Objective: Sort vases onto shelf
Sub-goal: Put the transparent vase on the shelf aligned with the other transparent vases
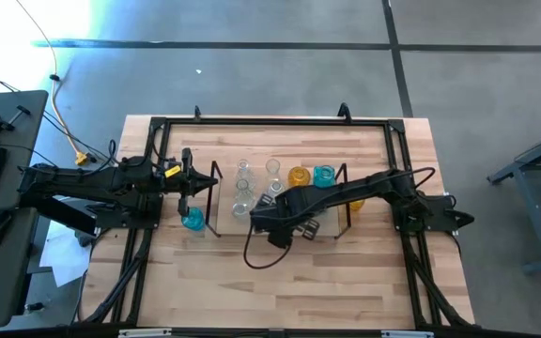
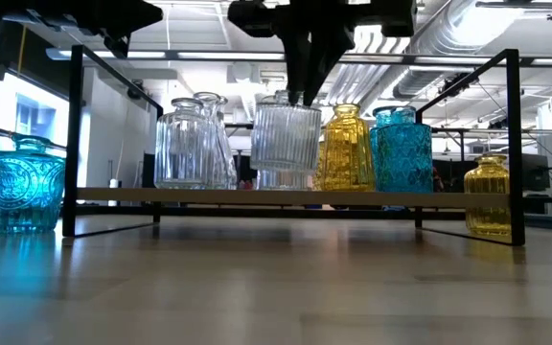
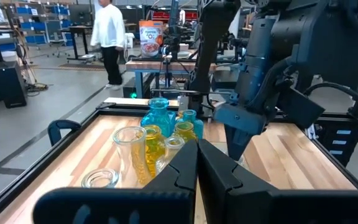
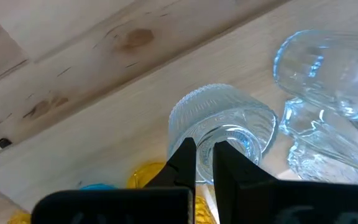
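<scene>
The shelf (image 1: pixel 327 228) (image 2: pixel 209 195) is a flat board with black wire end frames at mid-table. Three clear vases (image 2: pixel 190 144), an amber one (image 2: pixel 345 149) and a turquoise one (image 2: pixel 401 149) stand on it. A turquoise vase (image 1: pixel 193 219) (image 2: pixel 24 187) stands on the table beyond its left end, and an amber vase (image 1: pixel 355 202) (image 2: pixel 492 196) beyond its right end. My right gripper (image 4: pixel 205 163) (image 2: pixel 300 94) is above the shelf, shut on a clear ribbed vase (image 2: pixel 287 139). My left gripper (image 3: pixel 196 158) (image 1: pixel 186 186) is shut and empty near the left turquoise vase. My right gripper holds the clear ribbed vase by the rim of its neck (image 4: pixel 209 138), from above with the fingers pointing down. One finger (image 4: pixel 229 163) appears to be inside the mouth and the other (image 4: pixel 184 158) outside. The vase hangs upright below the fingers, its base a little above the shelf board.
A large black frame (image 1: pixel 270 122) rims the wooden table. A black cable (image 1: pixel 261 253) loops from my right arm above the table near the shelf's near side. A person in white walks in the room beyond. The near half of the table (image 1: pixel 280 291) is bare wood.
</scene>
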Controlling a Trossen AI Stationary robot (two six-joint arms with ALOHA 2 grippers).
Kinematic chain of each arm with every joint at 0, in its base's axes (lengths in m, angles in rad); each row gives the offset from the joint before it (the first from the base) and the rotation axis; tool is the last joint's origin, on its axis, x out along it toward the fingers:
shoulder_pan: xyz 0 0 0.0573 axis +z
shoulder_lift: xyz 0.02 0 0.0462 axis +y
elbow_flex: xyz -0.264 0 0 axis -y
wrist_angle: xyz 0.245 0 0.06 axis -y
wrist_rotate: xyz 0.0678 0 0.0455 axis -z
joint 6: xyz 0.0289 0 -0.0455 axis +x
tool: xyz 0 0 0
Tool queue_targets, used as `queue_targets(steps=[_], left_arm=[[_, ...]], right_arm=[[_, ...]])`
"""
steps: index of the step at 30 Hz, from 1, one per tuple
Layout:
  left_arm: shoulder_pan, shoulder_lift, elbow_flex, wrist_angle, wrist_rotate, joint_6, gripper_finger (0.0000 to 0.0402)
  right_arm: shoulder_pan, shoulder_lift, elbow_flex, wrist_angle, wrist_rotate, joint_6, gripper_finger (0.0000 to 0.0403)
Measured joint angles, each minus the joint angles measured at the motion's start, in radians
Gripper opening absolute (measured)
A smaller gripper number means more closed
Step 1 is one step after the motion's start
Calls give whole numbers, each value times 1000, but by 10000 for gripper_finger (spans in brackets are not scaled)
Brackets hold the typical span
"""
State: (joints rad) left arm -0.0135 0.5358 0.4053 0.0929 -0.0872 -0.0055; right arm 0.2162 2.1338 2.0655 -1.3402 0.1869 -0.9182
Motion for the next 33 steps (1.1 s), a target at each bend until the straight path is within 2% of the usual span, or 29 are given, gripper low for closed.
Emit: queue_targets(steps=[5, 22, 33], left_arm=[[0, 0, 0, 0, 7, 0, 0], [0, 0, 0, 0, 10, 0, 0], [0, 0, 0, 0, 10, -1, 0]], right_arm=[[-9, 0, -15, 3, 1, -4, 9], [-14, 2, -23, -8, 25, 0, 69], [11, 2, 3, -8, 142, 17, 87]])
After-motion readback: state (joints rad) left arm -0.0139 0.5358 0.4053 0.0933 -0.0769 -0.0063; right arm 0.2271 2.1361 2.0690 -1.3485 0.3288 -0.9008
